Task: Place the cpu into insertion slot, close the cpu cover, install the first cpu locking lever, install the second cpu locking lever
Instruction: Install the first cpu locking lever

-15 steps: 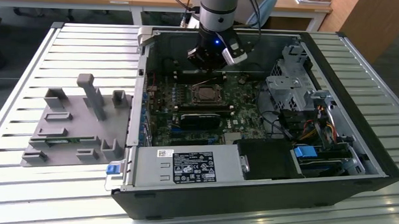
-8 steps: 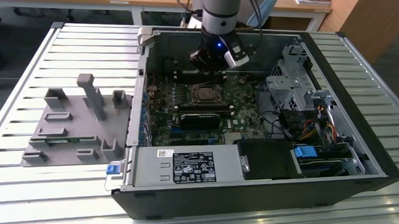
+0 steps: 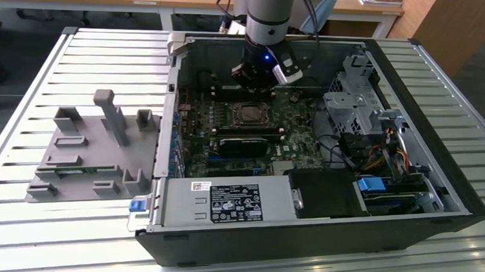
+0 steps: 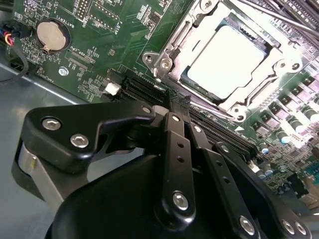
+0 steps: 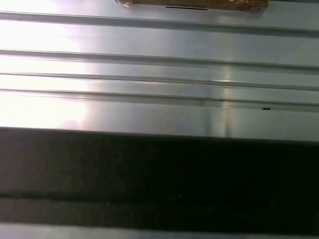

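In the second wrist view the cpu (image 4: 227, 62) shows its pale silver top. It lies flat inside the insertion slot (image 3: 249, 114) on the green motherboard. The cpu cover (image 4: 172, 52), a silver frame, lies down around the chip. A thin metal lever rod (image 4: 271, 12) runs past the socket's far side. My gripper (image 4: 174, 99) hangs just beside the socket, its black fingers (image 4: 178, 144) pressed together with nothing visible between them. In the exterior view the gripper (image 3: 257, 88) stands above the board, just behind the socket.
The open black computer case (image 3: 320, 235) lies on a slatted metal table (image 5: 159, 45). A black block (image 3: 246, 143) sits in front of the socket. Drive cages and cables (image 3: 364, 116) fill the exterior view's right. A grey fixture (image 3: 92, 149) stands on the exterior view's left.
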Tool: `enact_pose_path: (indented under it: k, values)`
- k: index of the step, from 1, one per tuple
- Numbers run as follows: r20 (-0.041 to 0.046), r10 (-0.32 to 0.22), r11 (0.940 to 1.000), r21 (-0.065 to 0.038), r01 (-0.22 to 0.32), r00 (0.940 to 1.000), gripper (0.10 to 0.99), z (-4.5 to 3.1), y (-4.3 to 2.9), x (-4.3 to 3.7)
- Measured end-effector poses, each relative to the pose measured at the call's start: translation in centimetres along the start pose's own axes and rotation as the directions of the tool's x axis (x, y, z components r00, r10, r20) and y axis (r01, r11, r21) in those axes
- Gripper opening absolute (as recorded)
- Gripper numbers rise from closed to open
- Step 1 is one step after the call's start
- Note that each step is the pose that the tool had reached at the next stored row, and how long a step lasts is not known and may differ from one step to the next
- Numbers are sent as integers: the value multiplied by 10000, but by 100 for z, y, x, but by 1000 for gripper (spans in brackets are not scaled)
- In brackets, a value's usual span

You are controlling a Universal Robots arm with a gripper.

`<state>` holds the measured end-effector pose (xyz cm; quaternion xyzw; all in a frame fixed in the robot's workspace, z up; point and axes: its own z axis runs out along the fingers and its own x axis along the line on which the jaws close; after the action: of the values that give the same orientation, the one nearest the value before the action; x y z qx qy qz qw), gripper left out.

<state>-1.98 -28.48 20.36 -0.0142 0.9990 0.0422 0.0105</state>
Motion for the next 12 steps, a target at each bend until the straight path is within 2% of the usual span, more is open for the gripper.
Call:
enact_pose_path:
  k: [12]
  values:
    - [-6, -4, 9998, 221, 4, 10000, 106, 48, 22, -9]
